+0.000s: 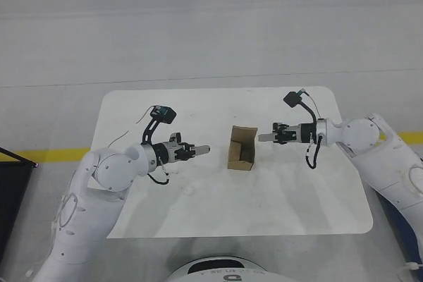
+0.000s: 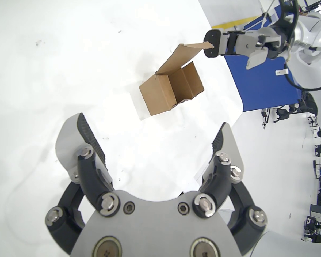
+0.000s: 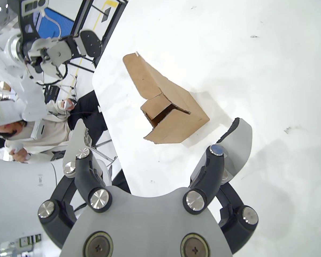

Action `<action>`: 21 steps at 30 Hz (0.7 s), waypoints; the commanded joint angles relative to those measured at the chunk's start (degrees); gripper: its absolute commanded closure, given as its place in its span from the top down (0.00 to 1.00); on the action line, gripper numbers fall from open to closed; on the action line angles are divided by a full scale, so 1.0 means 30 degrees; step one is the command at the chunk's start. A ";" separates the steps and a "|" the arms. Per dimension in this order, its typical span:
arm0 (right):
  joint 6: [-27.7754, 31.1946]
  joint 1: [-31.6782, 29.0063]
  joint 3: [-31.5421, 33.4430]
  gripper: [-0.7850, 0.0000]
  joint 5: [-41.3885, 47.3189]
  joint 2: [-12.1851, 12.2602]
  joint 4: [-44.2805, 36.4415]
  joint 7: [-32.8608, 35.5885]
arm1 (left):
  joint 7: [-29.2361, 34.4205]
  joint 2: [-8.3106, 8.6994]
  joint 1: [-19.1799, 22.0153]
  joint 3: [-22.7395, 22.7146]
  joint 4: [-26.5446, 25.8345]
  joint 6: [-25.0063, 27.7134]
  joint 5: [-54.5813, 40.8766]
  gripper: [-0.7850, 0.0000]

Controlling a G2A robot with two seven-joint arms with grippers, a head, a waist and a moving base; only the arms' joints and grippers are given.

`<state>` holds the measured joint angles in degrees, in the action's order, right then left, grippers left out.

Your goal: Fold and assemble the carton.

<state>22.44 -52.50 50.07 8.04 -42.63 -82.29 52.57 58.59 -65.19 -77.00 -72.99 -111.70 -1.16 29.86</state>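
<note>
Standing by the white table (image 1: 162, 204), I see a small brown carton (image 1: 242, 148) sitting near its middle, between the two arms. Its mouth is open and one long flap is raised, with the flap's free edge up beside the right claw (image 1: 260, 138). Inside the carton I can make out bare cardboard walls and a couple of short flaps folded inward. From the right wrist view a second, shorter flap juts out over the opening.

The right claw has its fingers spread wide and holds nothing. It hovers just beside the raised flap, and I cannot tell whether a fingertip touches the cardboard.

The left claw (image 1: 203, 149) is on the other side of the carton, apart from it and pointing toward it. Its ribbed fingers (image 2: 89, 137) are also spread, gripping nothing.
</note>
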 commanded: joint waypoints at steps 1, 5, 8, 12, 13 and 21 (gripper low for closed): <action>-0.0636 -0.0134 0.0032 1.00 -0.0446 0.0008 -0.0368 -0.0315 | -0.0001 0.0000 0.0000 0.0001 0.0000 0.0001 -0.0001 1.00; -0.0636 -0.0134 0.0032 1.00 -0.0446 0.0008 -0.0368 -0.0315 | -0.0001 0.0000 0.0000 0.0001 0.0000 0.0001 -0.0001 1.00; -0.0636 -0.0134 0.0032 1.00 -0.0446 0.0008 -0.0368 -0.0315 | -0.0001 0.0000 0.0000 0.0001 0.0000 0.0001 -0.0001 1.00; -0.0636 -0.0134 0.0032 1.00 -0.0446 0.0008 -0.0368 -0.0315 | -0.0001 0.0000 0.0000 0.0001 0.0000 0.0001 -0.0001 1.00; -0.0582 -0.0193 -0.0012 1.00 -0.0476 0.0002 -0.0473 -0.0274 | -0.0001 0.0000 0.0000 0.0001 0.0000 0.0001 -0.0001 1.00; -0.5053 -0.0690 0.0093 1.00 -0.1894 0.0113 -0.1770 0.1257 | -0.0001 0.0000 0.0000 0.0001 0.0000 0.0001 -0.0001 1.00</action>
<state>8.89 -54.55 50.38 2.48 -42.23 -86.92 56.14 58.58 -65.19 -76.99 -72.99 -111.70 -1.16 29.86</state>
